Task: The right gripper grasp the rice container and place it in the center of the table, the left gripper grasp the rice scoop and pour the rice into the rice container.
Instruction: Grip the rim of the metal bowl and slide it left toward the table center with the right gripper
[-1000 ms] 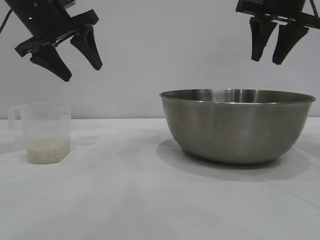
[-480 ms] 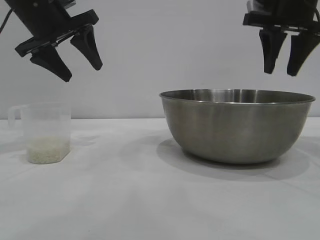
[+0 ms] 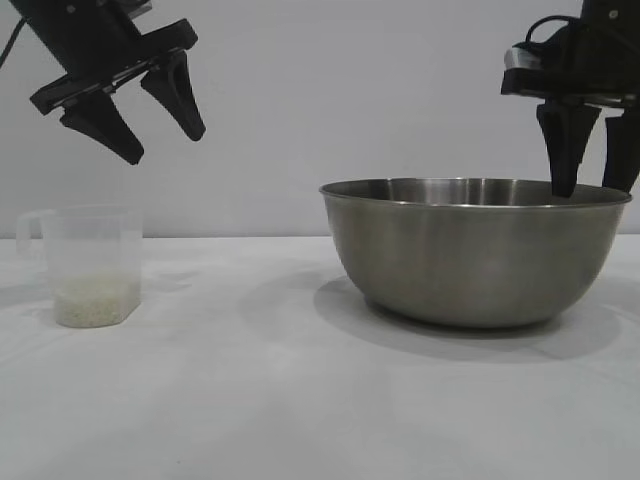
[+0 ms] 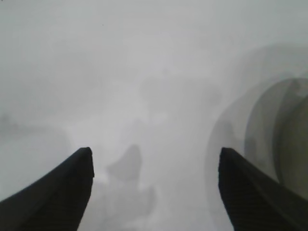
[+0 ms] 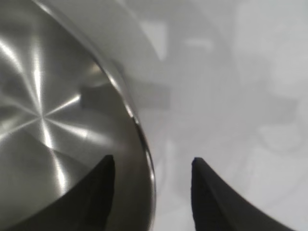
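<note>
Steel rice container [image 3: 475, 255] sits on the table [image 3: 250, 400], its rim straddled by the released right end effector [image 3: 592, 190]; the left end effector [image 3: 165, 140], released, hangs above the rice scoop [image 3: 90, 265].

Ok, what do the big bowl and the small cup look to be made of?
The rice container: apparently stainless steel, brushed grey, with radial glints inside in the right wrist view. The rice scoop: probably translucent clear plastic, since the rice shows through its wall.
</note>
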Robot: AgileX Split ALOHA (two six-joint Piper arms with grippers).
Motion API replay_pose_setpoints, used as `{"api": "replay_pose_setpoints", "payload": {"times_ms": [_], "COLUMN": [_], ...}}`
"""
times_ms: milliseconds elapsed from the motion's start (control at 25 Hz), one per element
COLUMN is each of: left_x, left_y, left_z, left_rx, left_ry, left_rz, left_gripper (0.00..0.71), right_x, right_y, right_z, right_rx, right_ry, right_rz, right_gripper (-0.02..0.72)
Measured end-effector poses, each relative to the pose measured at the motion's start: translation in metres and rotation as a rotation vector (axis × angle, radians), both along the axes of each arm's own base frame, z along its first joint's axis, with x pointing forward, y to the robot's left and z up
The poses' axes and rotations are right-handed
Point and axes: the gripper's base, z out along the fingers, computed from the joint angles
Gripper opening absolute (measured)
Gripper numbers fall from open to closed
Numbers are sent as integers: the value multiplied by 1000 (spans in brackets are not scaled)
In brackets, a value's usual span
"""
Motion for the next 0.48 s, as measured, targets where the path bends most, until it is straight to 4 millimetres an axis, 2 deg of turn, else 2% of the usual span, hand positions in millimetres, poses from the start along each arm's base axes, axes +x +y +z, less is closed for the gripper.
{"api": "replay_pose_setpoints", "payload": {"times_ms": [280,440,480], "left_x": [0,0,0], "left_y": [0,0,0], "left_z": [0,0,0], "left_rx": [-2,-2,-2], "left_ry": [1,1,1], "left_rz": [0,0,0], "left_gripper": [480,480,480], "right_x": [5,6,6], "right_y": [3,3,3], "right_z": [-35,-38,-38], "right_rx": [12,11,14], "right_ry": [74,73,73], "right_rz": [-11,-11,-10], "right_gripper": [347,94,56]}}
